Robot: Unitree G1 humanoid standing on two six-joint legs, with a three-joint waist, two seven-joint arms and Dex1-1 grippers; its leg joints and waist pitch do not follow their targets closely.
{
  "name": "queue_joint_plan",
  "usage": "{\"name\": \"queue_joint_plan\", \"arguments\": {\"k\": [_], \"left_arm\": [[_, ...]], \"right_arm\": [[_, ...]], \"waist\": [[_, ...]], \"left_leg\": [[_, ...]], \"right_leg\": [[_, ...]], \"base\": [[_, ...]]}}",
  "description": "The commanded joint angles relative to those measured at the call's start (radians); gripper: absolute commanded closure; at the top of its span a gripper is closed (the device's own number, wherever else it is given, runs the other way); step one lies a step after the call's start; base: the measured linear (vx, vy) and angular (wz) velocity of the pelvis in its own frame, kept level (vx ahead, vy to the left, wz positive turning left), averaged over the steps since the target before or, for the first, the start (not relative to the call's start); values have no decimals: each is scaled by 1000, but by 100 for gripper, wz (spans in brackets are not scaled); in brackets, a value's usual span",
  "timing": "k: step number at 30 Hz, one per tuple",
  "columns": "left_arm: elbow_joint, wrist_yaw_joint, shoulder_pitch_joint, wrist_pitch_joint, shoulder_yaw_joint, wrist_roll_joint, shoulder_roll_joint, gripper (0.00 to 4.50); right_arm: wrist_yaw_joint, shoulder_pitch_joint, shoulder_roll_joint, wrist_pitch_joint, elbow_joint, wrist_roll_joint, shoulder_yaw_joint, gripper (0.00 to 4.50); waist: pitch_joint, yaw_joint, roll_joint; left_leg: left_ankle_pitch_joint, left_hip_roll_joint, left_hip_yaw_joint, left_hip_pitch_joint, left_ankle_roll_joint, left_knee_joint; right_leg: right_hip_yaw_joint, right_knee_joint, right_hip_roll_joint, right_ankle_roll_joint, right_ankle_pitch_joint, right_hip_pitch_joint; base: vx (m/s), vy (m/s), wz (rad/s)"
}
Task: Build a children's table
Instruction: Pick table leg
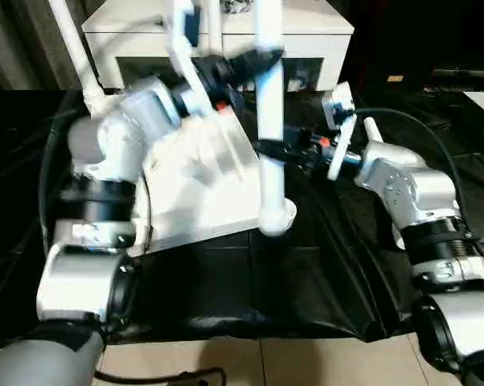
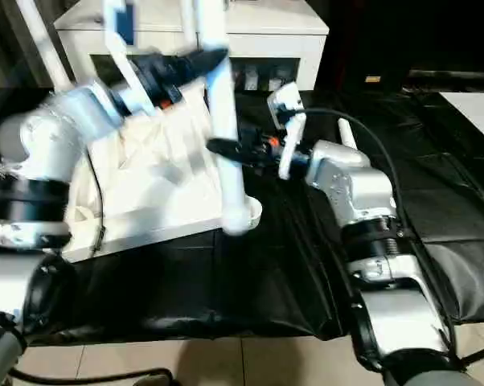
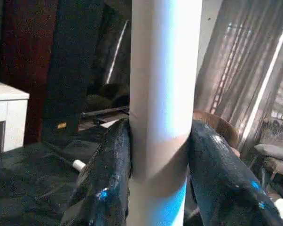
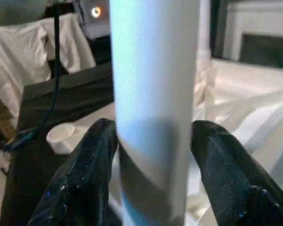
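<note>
Black sheeting covers the work table where the table top (image 1: 202,185) lies underside up; both grippers clamp one upright leg (image 1: 270,145) — left gripper (image 1: 258,60) high, right gripper (image 1: 270,149) lower — likely steadying it into the near corner socket (image 1: 276,217)

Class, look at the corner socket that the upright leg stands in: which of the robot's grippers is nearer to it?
Right. The right gripper clamps the leg lower down, closer above the corner socket; the left gripper grips the same leg higher up, farther from it.
</note>
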Motion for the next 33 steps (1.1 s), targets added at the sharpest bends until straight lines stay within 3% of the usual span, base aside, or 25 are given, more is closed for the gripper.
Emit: {"name": "queue_joint_plan", "arguments": {"k": [1, 4, 9, 12, 22, 23, 24, 33], "left_arm": [[2, -15, -28, 2, 1, -5, 9, 294], [4, -19, -31, 5, 5, -13, 8, 294], [10, -24, -31, 4, 5, -10, 8, 294], [9, -26, -27, 4, 3, -13, 9, 294], [13, -20, -5, -13, -16, 12, 11, 294], [16, -20, 0, 5, -19, 7, 8, 238], [18, -17, 4, 17, -19, 3, 5, 224], [-31, 23, 85, -14, -83, 46, -59, 161]], "right_arm": [[17, 9, -12, 14, -15, -21, 21, 201], [38, 34, -22, 28, -11, -38, 56, 222], [38, 32, -17, 34, -16, -31, 53, 266], [38, 22, -15, 41, -16, -23, 46, 270], [33, 9, -11, 39, -16, -14, 28, 273], [31, 9, -11, 39, -18, -14, 27, 273], [31, 8, -11, 39, -18, -14, 27, 273], [28, 5, -5, 43, -33, -13, 26, 273]], "waist": [[-87, -1, 2], [-87, 0, 0], [-88, 0, 0], [-87, -1, -4], [-86, 0, -4], [-86, 0, -5], [-86, 0, -4], [-89, 2, -5]], "left_leg": [[-189, 37, -11, 28, 11, -75], [-190, 37, -10, 28, 12, -74], [-184, 39, -11, 27, 13, -74], [-179, 38, -10, 27, 17, -74], [-182, 39, -10, 27, 17, -74], [-179, 39, -10, 27, 16, -74], [-178, 39, -10, 27, 16, -74], [-164, 40, -10, 26, 29, -73]], "right_leg": [[35, -59, -50, -262, -114, 62], [35, -60, -51, -264, -120, 62], [35, -58, -51, -263, -122, 61], [35, -58, -52, -266, -115, 61], [36, -61, -53, -257, -139, 60], [36, -60, -53, -257, -136, 61], [36, -59, -52, -257, -135, 60], [36, -60, -54, -260, -115, 62]], "base": [[0, 0, 0], [0, 0, 0], [0, 0, 0], [0, 0, 0], [0, 0, 0], [0, 0, 0], [0, 0, 0], [0, 0, 0]]}}
